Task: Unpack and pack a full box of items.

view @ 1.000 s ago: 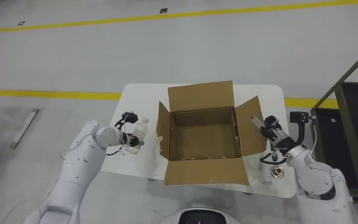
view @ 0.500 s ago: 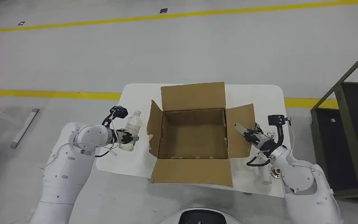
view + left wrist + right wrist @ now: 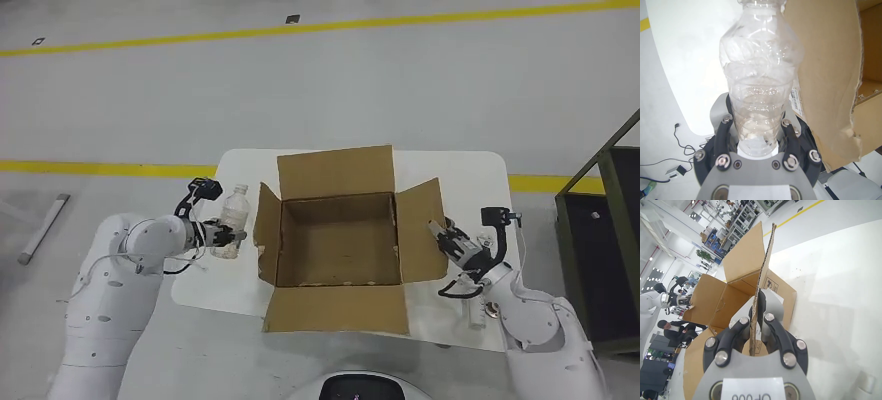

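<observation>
I grip bottle (image 3: 761,66) by base in left tool (image 3: 222,238), neck pointing straight away from tool, just outside box (image 3: 335,205) left flap (image 3: 265,225). Box opening lies beyond flap. Right tool (image 3: 755,306) pinches box right flap (image 3: 420,228).

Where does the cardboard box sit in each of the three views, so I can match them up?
Top view: the cardboard box stands mid-table, flaps open, between the two arms.
Left wrist view: one flap rises beside the bottle held in the left gripper.
Right wrist view: the open box, with a flap's edge pinched in the right gripper.
Shared landmark: the white table under the box.
</observation>
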Available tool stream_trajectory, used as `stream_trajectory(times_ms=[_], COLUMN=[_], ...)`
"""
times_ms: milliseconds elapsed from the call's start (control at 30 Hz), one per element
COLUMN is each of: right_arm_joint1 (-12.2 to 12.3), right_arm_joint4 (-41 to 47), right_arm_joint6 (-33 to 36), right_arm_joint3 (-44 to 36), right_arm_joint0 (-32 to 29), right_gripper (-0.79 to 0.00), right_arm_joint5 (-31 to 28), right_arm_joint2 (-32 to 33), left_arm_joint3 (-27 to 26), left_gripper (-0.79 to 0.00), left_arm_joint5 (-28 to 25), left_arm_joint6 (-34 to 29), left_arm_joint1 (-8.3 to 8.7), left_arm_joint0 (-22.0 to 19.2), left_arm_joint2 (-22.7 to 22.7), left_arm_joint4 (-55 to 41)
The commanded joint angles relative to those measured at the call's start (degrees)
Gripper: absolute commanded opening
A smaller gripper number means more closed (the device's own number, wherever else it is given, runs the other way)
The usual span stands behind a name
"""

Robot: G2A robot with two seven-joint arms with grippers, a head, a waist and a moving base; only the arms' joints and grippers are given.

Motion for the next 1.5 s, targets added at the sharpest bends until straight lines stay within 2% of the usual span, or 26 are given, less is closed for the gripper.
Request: stream_trajectory(times_ms=[0,167,367,533,667,1233,1300,1333,1400,1433,1467], right_arm_joint1=[-0.03,0.02,-0.05,-0.02,0.05,0.72,0.76,0.78,0.83,0.86,0.89], right_arm_joint4=[2.02,1.49,0.52,0.57,0.62,0.84,1.16,1.19,1.15,1.13,1.15], right_arm_joint6=[-0.23,-1.47,-3.97,-4.89,-5.25,-5.62,-5.42,-5.41,-5.48,-5.49,-5.54], right_arm_joint3=[-0.34,-2.18,-4.71,-5.25,-5.50,-6.29,-6.17,-6.17,-6.31,-6.44,-6.52], right_arm_joint0=[-0.50,-1.40,-3.14,-3.80,-4.17,-4.54,-4.56,-4.56,-4.66,-4.76,-4.87], right_gripper=[-0.785,-0.785,-0.785,-0.785,-0.785,-0.785,-0.785,-0.785,-0.785,-0.785,-0.785], right_arm_joint5=[0.73,2.46,4.07,5.02,5.66,5.14,4.93,4.86,4.84,4.82,4.85], right_arm_joint2=[-0.33,-1.25,-3.23,-4.17,-4.51,-3.44,-3.72,-3.85,-4.01,-4.06,-4.04], left_arm_joint3=[-2.90,-8.91,-12.49,-10.24,-5.96,-5.96,-6.78,-8.82,-12.49,-13.04,-11.27], left_gripper=[-0.785,-0.785,-0.785,-0.785,-0.785,-0.785,-0.785,-0.785,-0.785,-0.785,-0.785], left_arm_joint5=[1.72,2.23,0.98,-0.21,-0.11,-0.11,2.41,2.39,3.41,3.06,2.34], left_arm_joint6=[-0.06,-1.00,-1.72,-4.79,-7.67,-7.67,-5.36,-6.09,-7.75,-8.81,-9.84], left_arm_joint1=[0.31,0.76,0.65,0.33,0.15,0.15,-0.44,-0.37,0.21,0.39,0.71], left_arm_joint0=[-0.28,-2.11,-4.61,-7.14,-9.43,-9.43,-10.58,-7.48,-3.12,-1.80,-0.27], left_arm_joint2=[-0.84,-2.63,-1.88,1.32,3.30,3.30,6.26,6.93,4.98,4.60,3.80], left_arm_joint4=[3.23,1.37,-9.24,-18.64,-25.62,-25.62,-26.73,-28.83,-31.85,-33.66,-34.16])
